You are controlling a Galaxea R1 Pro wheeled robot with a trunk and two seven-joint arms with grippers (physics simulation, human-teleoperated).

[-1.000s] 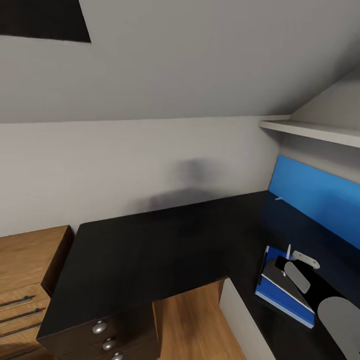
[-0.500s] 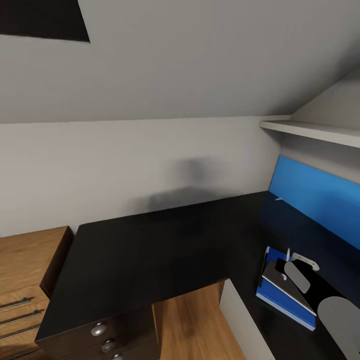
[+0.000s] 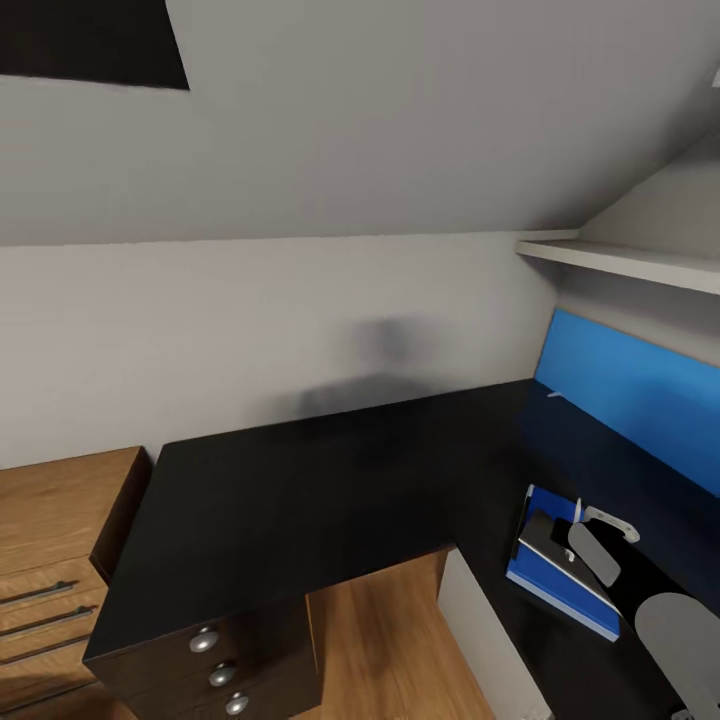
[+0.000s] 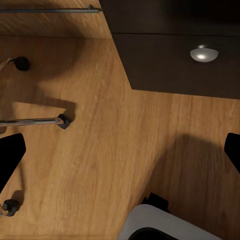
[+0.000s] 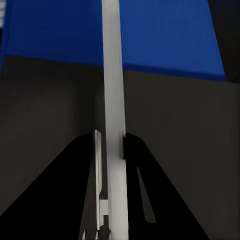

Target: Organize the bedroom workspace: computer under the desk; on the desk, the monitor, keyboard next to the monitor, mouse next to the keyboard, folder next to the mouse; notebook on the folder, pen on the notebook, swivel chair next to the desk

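The desk point(image 3: 300, 500) has a glossy black top and a blue back panel point(image 3: 640, 390) at the right. On its right wing lies the blue folder point(image 3: 548, 583) with the dark notebook point(image 3: 540, 538) on top of it. My right gripper point(image 3: 582, 522) hangs just over them, shut on the thin white pen point(image 3: 578, 506), which stands upright. In the right wrist view the pen point(image 5: 112, 90) runs between the black fingers point(image 5: 145, 165), above the notebook point(image 5: 50, 115) and the folder point(image 5: 160, 35). My left gripper point(image 4: 120, 155) is open over the wooden floor, near the swivel chair's chrome legs point(image 4: 30, 120).
A light oak chest of drawers point(image 3: 50, 520) stands left of the desk. Dark drawers with round knobs point(image 3: 205, 640) sit under the desk's near corner. A white shelf point(image 3: 620, 262) juts out above the blue panel. Sloped walls close in behind the desk.
The whole head view has shifted slightly, so the camera moved. The right gripper still holds the pen over the notebook and folder.
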